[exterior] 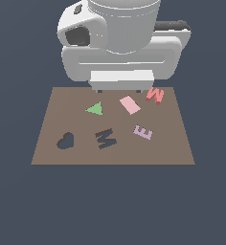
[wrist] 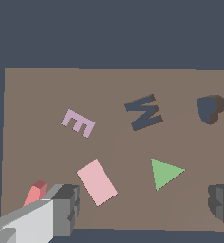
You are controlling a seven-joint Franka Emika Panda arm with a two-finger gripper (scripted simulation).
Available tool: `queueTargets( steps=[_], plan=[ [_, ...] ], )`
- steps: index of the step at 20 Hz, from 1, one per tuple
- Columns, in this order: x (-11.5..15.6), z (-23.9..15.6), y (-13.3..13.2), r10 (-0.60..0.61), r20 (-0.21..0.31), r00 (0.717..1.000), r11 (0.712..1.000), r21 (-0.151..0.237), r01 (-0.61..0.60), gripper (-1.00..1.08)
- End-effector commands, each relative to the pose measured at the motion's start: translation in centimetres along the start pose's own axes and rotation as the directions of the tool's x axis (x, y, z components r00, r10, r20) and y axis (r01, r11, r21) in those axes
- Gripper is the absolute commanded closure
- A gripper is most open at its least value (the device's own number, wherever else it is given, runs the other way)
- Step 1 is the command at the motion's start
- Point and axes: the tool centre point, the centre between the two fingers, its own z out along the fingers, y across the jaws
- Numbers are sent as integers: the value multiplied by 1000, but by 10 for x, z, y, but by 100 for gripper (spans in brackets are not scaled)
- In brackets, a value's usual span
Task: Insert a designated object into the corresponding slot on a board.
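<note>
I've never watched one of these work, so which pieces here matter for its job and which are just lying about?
Part of the job:
red M block
dark M-shaped slot
brown board
gripper, open

Just lying about:
lilac E
pink rectangle
green triangle
heart-shaped cutout

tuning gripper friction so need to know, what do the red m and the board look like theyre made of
Red M: flat matte red, no grain or glare; could be plastic or painted wood, the render leaves it open. Board: uniform matte brown, untextured, wood- or cardboard-like at best, with dark cutouts.
</note>
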Motion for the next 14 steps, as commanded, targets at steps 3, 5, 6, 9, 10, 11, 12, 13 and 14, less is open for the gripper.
queueTargets(
  steps=[3,5,6,9,10,11,12,13,14],
  plan=[
    [-1,1,0,2,0,1000,1000,0,-2,-92],
    [-2,2,-2,7,0,1000,1000,0,-7,-92],
    [-4,3,-3,11,0,1000,1000,0,-11,-92],
    [-9,9,-8,28,1,1000,1000,-1,-28,-92],
    [-12,11,-10,36,1,999,999,-1,-36,-92],
    [-14,14,-13,44,2,999,999,-1,-44,-92],
    [-17,17,-16,53,2,999,999,-2,-53,-92],
    [-20,20,-19,63,2,998,998,-2,-63,-92],
    [-23,23,-22,74,3,997,997,-2,-74,-92]
  ],
)
